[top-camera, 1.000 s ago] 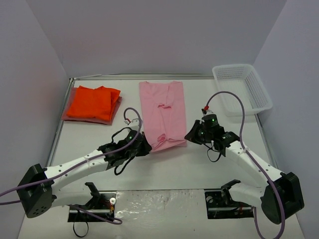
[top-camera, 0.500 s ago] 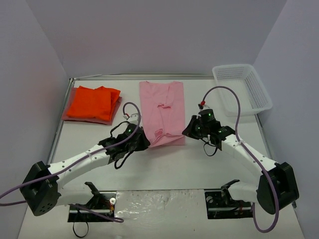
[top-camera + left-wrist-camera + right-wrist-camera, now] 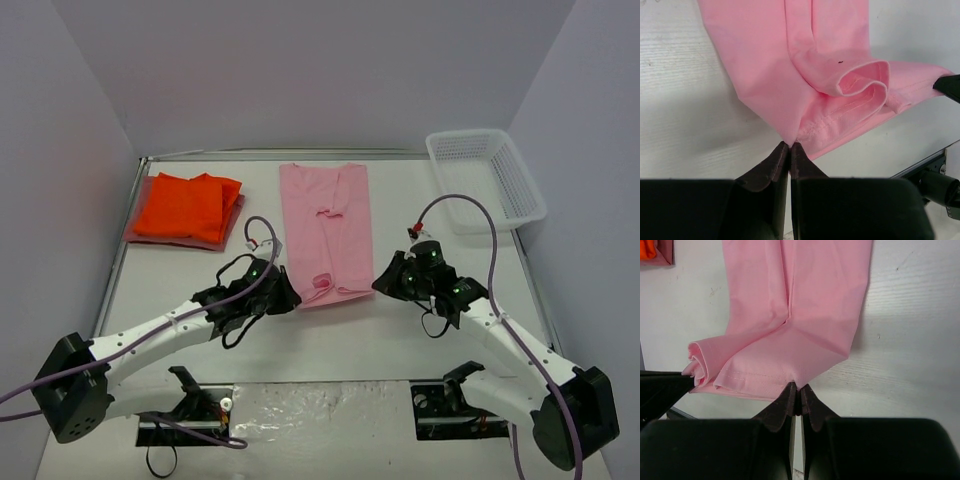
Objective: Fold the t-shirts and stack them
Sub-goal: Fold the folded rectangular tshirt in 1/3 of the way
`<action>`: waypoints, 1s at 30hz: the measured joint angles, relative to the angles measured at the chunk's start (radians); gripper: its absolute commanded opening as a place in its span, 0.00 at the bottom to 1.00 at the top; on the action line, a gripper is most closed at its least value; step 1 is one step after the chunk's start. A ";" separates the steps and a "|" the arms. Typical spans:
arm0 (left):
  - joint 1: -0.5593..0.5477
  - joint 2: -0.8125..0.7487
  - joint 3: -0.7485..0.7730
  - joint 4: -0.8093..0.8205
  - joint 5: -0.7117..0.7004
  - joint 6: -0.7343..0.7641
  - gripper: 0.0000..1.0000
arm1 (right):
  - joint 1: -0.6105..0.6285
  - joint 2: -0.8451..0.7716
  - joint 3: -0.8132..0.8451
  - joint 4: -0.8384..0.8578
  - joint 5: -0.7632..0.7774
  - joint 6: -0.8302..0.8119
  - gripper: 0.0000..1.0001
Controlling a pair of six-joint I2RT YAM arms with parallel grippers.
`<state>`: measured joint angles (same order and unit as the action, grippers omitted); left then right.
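Note:
The light pink t-shirt [image 3: 328,225] lies as a long narrow strip in the middle of the table, with a small rumple near its near hem. My left gripper [image 3: 288,293] is shut on the near left corner of its hem [image 3: 790,135]. My right gripper [image 3: 379,283] is shut on the near right corner [image 3: 799,382]. Both hold the hem well above the table. The bright orange t-shirt [image 3: 187,206] lies folded on the dull pinkish-red folded one [image 3: 226,235] at the far left.
A white mesh basket [image 3: 487,178] stands at the far right corner. White walls close in the table on three sides. The arm bases and their mounts sit at the near edge.
Both grippers went a little toward the far edge with the hem, then came back nearer; the right gripper ends lower and further right than one second ago. The pink hem follows them.

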<state>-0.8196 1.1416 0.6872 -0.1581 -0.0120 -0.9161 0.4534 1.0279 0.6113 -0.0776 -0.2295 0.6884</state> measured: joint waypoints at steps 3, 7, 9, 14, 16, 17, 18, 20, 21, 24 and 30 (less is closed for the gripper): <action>-0.011 -0.011 -0.029 0.009 0.014 -0.009 0.02 | 0.010 -0.057 -0.029 -0.028 -0.006 0.012 0.00; -0.024 -0.023 -0.068 0.035 0.024 -0.029 0.02 | 0.013 -0.117 -0.056 -0.063 -0.009 0.022 0.00; -0.032 -0.025 -0.083 0.046 0.029 -0.040 0.02 | 0.018 -0.140 -0.074 -0.073 -0.010 0.027 0.00; -0.056 -0.025 -0.121 0.076 0.036 -0.063 0.03 | 0.029 -0.183 -0.120 -0.092 -0.010 0.045 0.00; -0.065 -0.025 -0.137 0.086 0.039 -0.071 0.03 | 0.035 -0.194 -0.136 -0.100 -0.011 0.051 0.00; -0.070 -0.025 -0.145 0.090 0.041 -0.078 0.03 | 0.039 -0.200 -0.143 -0.103 -0.010 0.053 0.00; -0.074 -0.025 -0.150 0.092 0.046 -0.083 0.03 | 0.043 -0.205 -0.148 -0.108 -0.010 0.057 0.00; -0.077 -0.026 -0.159 0.099 0.055 -0.090 0.02 | 0.048 -0.215 -0.152 -0.114 -0.010 0.066 0.00; -0.077 -0.026 -0.161 0.099 0.059 -0.093 0.02 | 0.051 -0.220 -0.153 -0.116 -0.008 0.069 0.00; -0.078 -0.032 -0.161 0.101 0.062 -0.098 0.02 | 0.055 -0.229 -0.153 -0.116 -0.002 0.072 0.00; -0.078 -0.044 -0.161 0.104 0.062 -0.102 0.02 | 0.059 -0.230 -0.153 -0.118 0.010 0.075 0.00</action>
<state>-0.8978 1.0973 0.5266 -0.0544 0.0498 -1.0180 0.5125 0.7982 0.4580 -0.1955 -0.2192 0.7631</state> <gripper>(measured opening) 0.034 0.018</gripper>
